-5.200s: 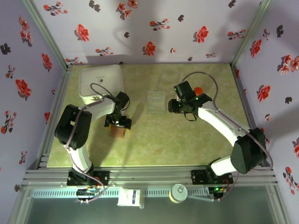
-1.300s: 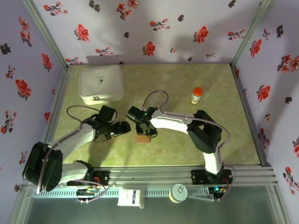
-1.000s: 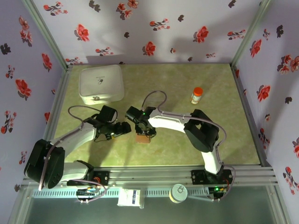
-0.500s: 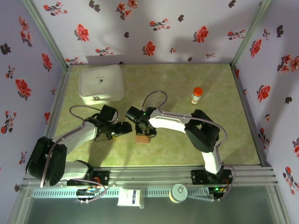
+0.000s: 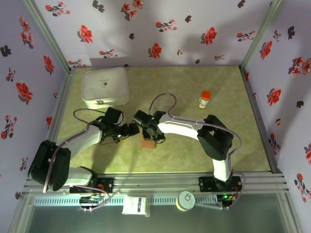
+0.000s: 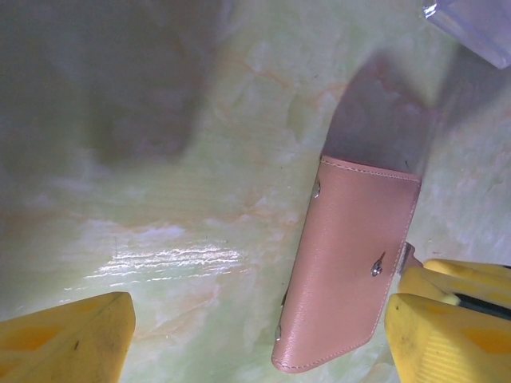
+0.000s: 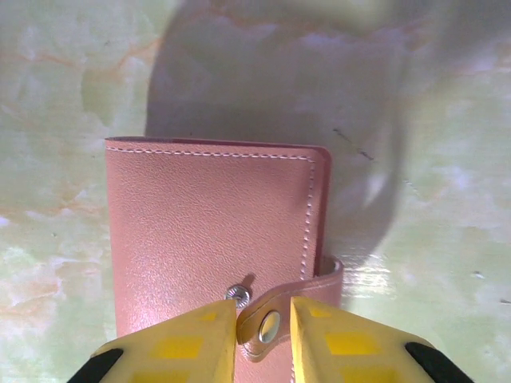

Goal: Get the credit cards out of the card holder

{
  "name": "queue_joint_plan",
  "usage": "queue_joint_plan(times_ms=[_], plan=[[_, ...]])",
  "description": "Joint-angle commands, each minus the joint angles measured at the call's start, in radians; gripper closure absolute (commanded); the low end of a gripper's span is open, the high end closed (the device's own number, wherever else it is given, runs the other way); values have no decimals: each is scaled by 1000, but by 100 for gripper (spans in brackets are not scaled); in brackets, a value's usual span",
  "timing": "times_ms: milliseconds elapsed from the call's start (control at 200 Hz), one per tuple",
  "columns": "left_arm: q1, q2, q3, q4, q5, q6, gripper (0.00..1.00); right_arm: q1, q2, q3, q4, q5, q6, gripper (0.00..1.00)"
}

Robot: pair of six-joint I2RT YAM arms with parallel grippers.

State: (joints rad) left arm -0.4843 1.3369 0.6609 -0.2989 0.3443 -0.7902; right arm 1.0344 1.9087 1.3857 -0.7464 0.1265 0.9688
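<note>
- Card holder [image 7: 211, 231]: we count one, brown, folded shut and lying flat on the green marbled table [image 5: 218, 145], near its middle and toward the near edge.
- Snap strap [image 7: 267, 325]: one, wrapped over the card holder's edge, with its tab between the right gripper's yellow fingertips.
- Right gripper [image 7: 263, 307]: the jaws are drawn in to a narrow gap no wider than the strap tab. It appears to pinch the tab from both sides, though the wrist view does not settle how firm the contact is.
- Left gripper [image 6: 257, 315]: the jaws are spread wide and hold nothing. The card holder lies between its fingers [image 6: 68, 339], just beside the farther one.
- Other items, counted:
  - one white square box [image 5: 105, 87] at the far left;
  - one small bottle [image 5: 205, 99] with an orange cap at the far right;
  - one clear plastic box [image 6: 471, 20], only its corner seen.
</note>
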Motion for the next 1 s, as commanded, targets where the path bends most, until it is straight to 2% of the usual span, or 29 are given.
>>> queue_joint_plan(times_ms=[0, 355, 995], plan=[[-5, 7, 19, 11, 12, -39, 18, 6, -59, -36, -55, 52, -12, 74], [-19, -24, 3, 17, -33, -81, 19, -5, -107, -124, 1, 43, -13, 74], [-52, 68, 61, 15, -31, -92, 18, -48, -95, -213, 141, -15, -23, 78]])
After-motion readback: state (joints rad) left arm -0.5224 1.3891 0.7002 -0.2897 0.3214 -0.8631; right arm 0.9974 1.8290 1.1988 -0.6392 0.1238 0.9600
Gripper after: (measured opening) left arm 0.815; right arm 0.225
